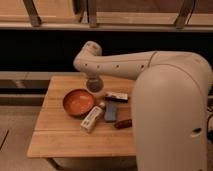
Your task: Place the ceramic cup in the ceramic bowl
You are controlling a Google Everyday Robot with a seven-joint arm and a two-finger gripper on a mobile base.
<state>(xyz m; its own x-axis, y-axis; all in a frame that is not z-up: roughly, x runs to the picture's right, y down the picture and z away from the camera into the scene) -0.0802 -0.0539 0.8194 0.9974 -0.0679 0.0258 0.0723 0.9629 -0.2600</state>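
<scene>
The ceramic bowl [78,102], orange-red inside with a dark rim, sits on the left half of the wooden table [55,142]. My gripper [93,83] hangs from the white arm just beyond the bowl's far right rim, above the table. It is shut on the ceramic cup [94,86], a small grey round shape under the wrist. The cup is lifted off the table and stands slightly right of and behind the bowl's middle.
A white carton [92,119] lies right of the bowl, touching its rim. A blue packet [111,112], a dark and white bar [118,96] and a red-brown item [122,123] lie further right. My white body [172,115] fills the right side.
</scene>
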